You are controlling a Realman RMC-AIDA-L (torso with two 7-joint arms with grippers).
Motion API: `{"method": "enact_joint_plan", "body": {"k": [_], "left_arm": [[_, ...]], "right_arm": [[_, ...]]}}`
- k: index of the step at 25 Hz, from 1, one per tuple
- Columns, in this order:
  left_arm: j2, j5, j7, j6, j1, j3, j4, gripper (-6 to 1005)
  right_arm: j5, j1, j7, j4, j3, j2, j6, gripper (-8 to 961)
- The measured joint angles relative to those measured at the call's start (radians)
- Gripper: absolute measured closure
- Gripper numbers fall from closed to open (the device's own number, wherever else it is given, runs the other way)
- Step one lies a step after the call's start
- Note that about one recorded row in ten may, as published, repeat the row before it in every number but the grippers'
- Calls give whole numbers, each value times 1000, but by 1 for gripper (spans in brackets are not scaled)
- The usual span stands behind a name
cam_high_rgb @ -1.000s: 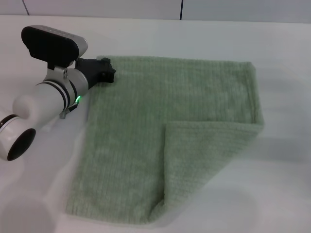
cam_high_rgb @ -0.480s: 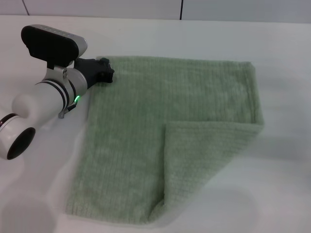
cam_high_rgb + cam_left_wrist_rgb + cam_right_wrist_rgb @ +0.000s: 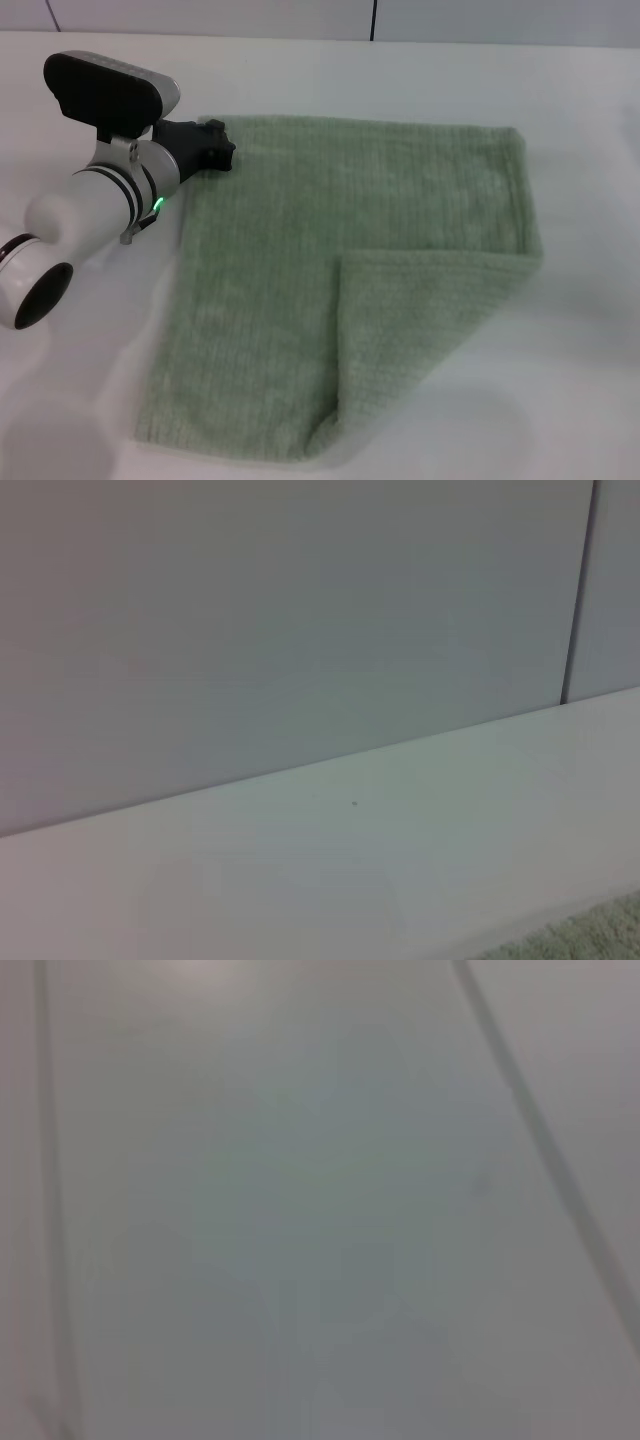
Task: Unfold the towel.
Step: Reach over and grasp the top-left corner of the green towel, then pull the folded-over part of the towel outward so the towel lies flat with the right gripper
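Note:
The pale sage-green towel (image 3: 300, 260) lies flat on the white table (image 3: 580, 130). Its near right corner is folded over onto the cloth, making a triangular flap (image 3: 420, 320). My left gripper (image 3: 218, 147) sits at the towel's far left corner, its black fingers low against the cloth edge. A sliver of the towel shows in the left wrist view (image 3: 590, 938). My right gripper is out of view.
The white table stretches around the towel on all sides. A grey wall with dark seams (image 3: 373, 18) stands behind the table's far edge. The right wrist view shows only a grey surface with two dark seams.

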Motion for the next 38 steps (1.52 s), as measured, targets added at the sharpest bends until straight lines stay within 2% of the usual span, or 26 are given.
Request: {"method": "enact_joint_plan", "body": {"k": [5, 9, 17, 23, 29, 35, 38], "left_arm": [[0, 1, 0, 0, 0, 0, 0, 991], [1, 2, 0, 0, 0, 0, 0, 990], [2, 4, 0, 0, 3, 0, -3, 989], [2, 5, 0, 0, 4, 0, -6, 988], [3, 5, 0, 0, 3, 0, -7, 987], [3, 5, 0, 0, 0, 0, -8, 986], [3, 5, 0, 0, 0, 0, -8, 985]], "right_arm": [[-259, -56, 200, -211, 11, -2, 147, 176], [-503, -71, 403, -351, 27, -10, 242, 176], [-1027, -20, 891, -511, 93, -43, 250, 177], [-1344, 95, 1233, -546, 91, -72, 201, 177], [-1566, 227, 1455, -543, 86, -95, 110, 177], [-1833, 381, 1660, -499, 84, -102, 51, 177], [-1943, 451, 1700, -454, 83, -97, 26, 177]]}}
